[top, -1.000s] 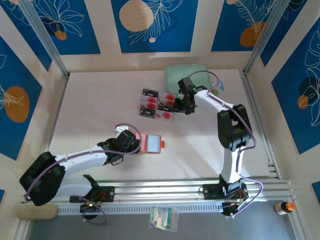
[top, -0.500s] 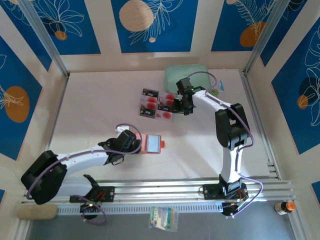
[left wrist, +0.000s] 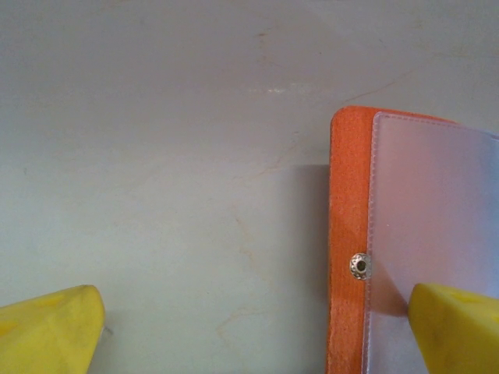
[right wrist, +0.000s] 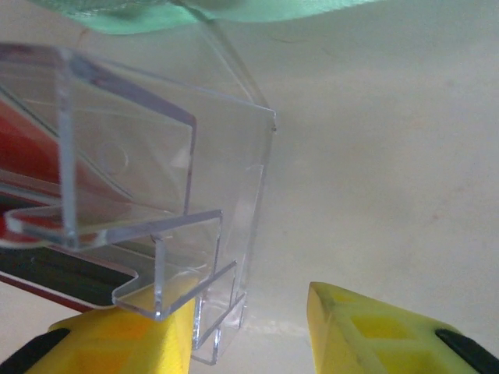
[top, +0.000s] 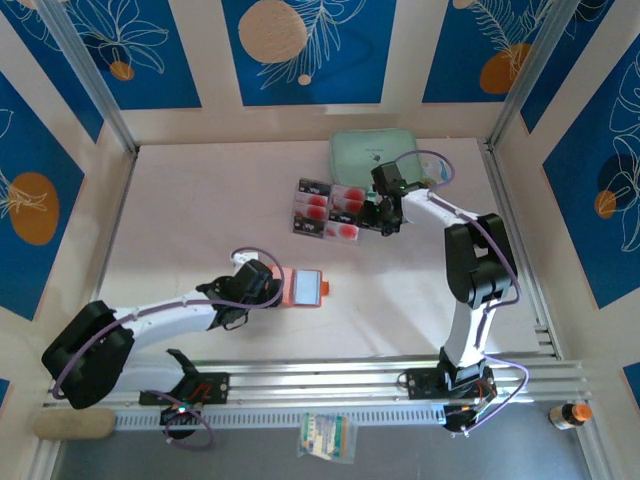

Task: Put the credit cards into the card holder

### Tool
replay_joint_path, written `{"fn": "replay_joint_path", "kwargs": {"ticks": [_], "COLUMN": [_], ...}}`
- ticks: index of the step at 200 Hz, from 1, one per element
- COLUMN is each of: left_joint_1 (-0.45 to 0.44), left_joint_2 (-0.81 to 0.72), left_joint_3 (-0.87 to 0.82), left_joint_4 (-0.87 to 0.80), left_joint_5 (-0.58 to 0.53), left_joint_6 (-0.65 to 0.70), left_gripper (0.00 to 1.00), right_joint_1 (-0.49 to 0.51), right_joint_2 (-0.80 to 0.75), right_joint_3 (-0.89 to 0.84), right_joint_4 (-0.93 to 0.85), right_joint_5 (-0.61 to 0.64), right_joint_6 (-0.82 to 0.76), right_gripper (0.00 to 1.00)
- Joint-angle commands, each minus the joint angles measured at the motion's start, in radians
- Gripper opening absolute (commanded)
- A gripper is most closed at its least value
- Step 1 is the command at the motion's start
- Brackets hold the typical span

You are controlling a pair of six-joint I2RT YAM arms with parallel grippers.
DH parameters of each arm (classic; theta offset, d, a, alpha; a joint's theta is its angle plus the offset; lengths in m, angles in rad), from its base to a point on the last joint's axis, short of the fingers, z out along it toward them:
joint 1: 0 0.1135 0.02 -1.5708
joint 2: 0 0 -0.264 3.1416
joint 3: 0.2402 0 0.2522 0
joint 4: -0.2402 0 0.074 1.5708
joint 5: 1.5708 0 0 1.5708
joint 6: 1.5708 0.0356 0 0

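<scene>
The card holder [top: 305, 287] lies open and flat near mid-table, clear sleeve up, its orange snap edge toward the left gripper [top: 270, 286], which is spread wide with one tip on the sleeve. The credit cards [top: 330, 208] sit in a clear tray [right wrist: 234, 171], long sides running left-right, their print too small to read. The right gripper [right wrist: 242, 315] is open, astride the tray's end wall.

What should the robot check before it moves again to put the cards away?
1. Card holder lies open, clear sleeve up: ok.
2. Left gripper jaws open, one fingertip over the sleeve: ok.
3. Credit cards lying in the clear tray: ok.
4. Right gripper jaws open astride the tray's corner wall: ok.
5. Card held by right gripper: not ok.
6. Sleeve pocket open: cannot tell.
</scene>
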Motion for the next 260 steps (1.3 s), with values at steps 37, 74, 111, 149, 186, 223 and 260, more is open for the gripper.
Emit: {"fn": "replay_joint_path", "kwargs": {"ticks": [37,74,111,149,186,223,260], "left_joint_1": [0.01,0.01,0.01,0.009,0.01,0.009,0.009], "left_joint_2": [0.002,-0.008,-0.011,-0.015,-0.017,-0.02,-0.016], "left_joint_3": [0.006,-0.003,-0.003,-0.007,-0.012,-0.014,-0.013], "left_joint_4": [0.001,-0.007,-0.011,-0.013,-0.018,-0.021,-0.021], "left_joint_5": [0.003,0.0,0.001,-0.001,-0.005,-0.011,-0.01], "left_joint_6": [-0.007,-0.008,-0.01,-0.018,-0.023,-0.023,-0.025], "left_gripper": [1.0,1.0,1.0,1.0,1.0,1.0,1.0], "right_joint_1": [-0.052,-0.072,-0.068,-0.028,0.036,0.114,0.174], "right_joint_2": [-0.101,-0.195,-0.316,-0.393,-0.35,-0.282,-0.167], "right_joint_3": [-0.16,-0.222,-0.228,-0.184,-0.113,-0.033,0.079], "right_joint_4": [-0.053,-0.06,-0.076,-0.093,-0.104,-0.121,-0.223], "right_joint_5": [0.037,0.026,-0.049,-0.116,-0.129,-0.11,0.058], "right_joint_6": [0.024,0.023,0.01,-0.061,-0.189,-0.316,-0.43], "right_gripper": [0.41,0.41,0.41,0.41,0.42,0.41,0.37]}}
